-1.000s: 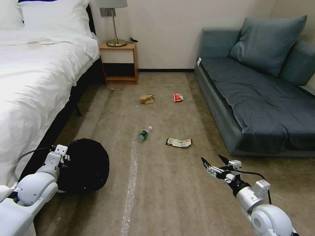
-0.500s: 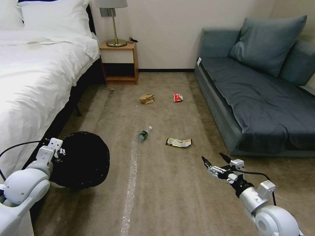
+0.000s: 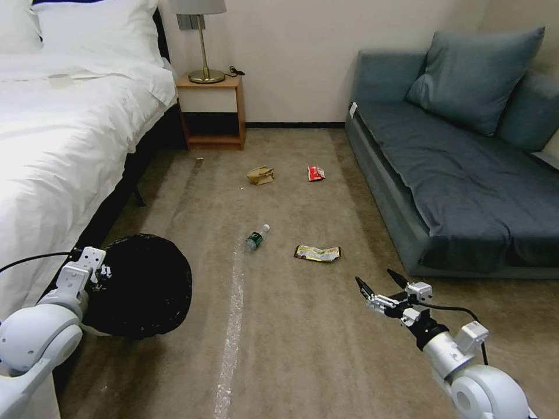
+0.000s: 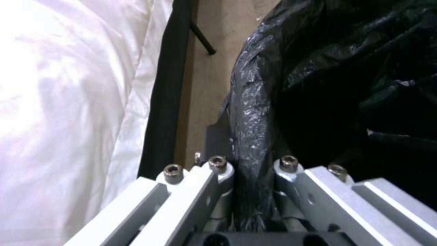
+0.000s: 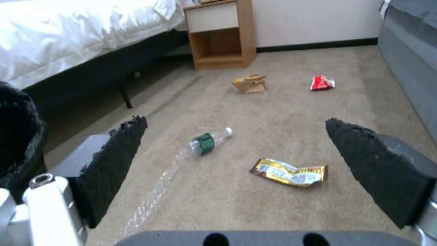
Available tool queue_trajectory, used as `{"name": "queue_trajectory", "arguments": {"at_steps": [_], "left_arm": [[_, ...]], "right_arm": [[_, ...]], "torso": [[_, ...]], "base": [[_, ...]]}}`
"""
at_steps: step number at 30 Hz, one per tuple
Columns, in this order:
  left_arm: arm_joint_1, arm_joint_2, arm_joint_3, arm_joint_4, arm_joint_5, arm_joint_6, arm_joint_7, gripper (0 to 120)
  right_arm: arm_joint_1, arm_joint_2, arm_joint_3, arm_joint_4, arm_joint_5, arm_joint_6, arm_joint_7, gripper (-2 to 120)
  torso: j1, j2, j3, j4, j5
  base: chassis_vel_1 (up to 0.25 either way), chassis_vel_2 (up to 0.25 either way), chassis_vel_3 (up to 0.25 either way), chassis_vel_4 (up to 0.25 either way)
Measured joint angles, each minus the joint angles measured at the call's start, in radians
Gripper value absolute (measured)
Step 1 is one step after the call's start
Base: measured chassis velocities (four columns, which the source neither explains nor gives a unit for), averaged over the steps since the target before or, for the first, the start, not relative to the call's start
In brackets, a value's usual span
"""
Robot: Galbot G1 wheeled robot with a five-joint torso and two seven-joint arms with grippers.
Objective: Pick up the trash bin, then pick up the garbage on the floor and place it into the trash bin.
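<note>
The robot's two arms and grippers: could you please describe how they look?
Both arms are glossy white with rounded joints and black cables. The left gripper has silver-grey metal fingers with hex bolts. The right gripper has a silver-white body behind thin, pointed fingers faced with rough black pads.

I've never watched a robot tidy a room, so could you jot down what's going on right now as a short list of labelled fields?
Left gripper: shut on the bag-covered rim of the small round bin lined with a crinkly black bag, beside the white bed
Right gripper: open, empty, above the tan carpet
Litter on carpet: clear bottle with green label, brown-yellow flat wrapper, crumpled brown paper bag, red-white snack packet
</note>
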Motion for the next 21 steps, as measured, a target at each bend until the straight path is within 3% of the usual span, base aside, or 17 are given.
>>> {"name": "queue_trajectory", "arguments": {"at_steps": [21], "left_arm": [[0.014,-0.006,-0.017,-0.002,0.017,-0.027,0.009,4]], "right_arm": [[-0.028,0.021,0.014,-0.011,-0.033,0.018,-0.034,100]], "torso": [[0.000,0.000,0.000,-0.0001,0.0001]], "base": [[0.000,0.000,0.000,0.000]]}}
